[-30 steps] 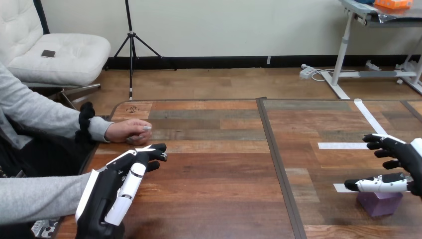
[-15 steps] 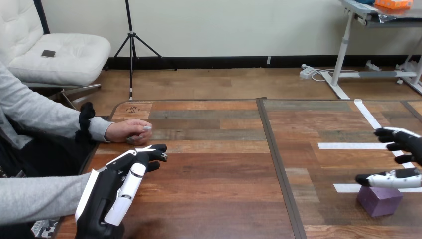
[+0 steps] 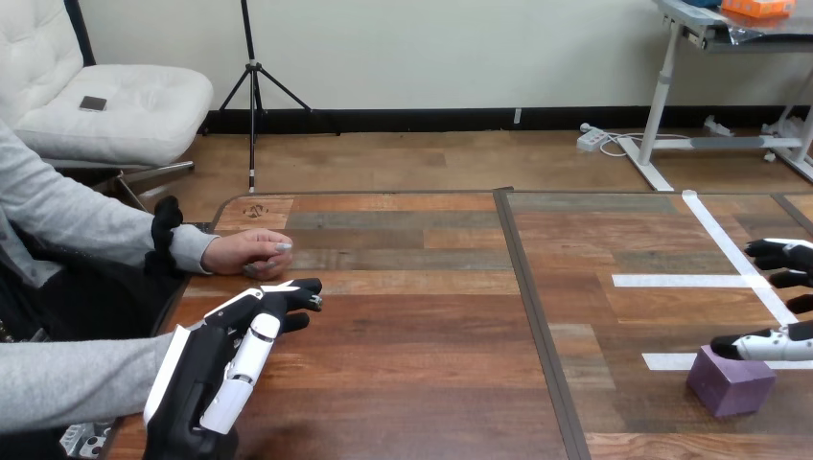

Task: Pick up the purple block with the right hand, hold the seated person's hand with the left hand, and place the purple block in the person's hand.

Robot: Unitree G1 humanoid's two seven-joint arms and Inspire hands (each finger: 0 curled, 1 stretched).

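The purple block (image 3: 731, 382) lies on the table near the right edge. My right hand (image 3: 784, 343) hovers just above and to the right of it, fingers straight and spread, with the thumb tip over the block's top far left corner; it is open and partly cut off by the view's edge. My left hand (image 3: 235, 350) rests open at the lower left, its fingers pointing right, past the person's hand (image 3: 247, 253). That hand lies loosely closed on the table's left edge, a short gap away from my fingers.
White tape strips (image 3: 671, 281) mark the table's right part, beside the block. A dark seam (image 3: 537, 316) runs down the table's middle. The person's other sleeve (image 3: 67, 383) lies along the lower left, beside my left arm.
My right hand has drawn back to the right, so more of the block's top shows. The left hand and the person's hand have not moved.
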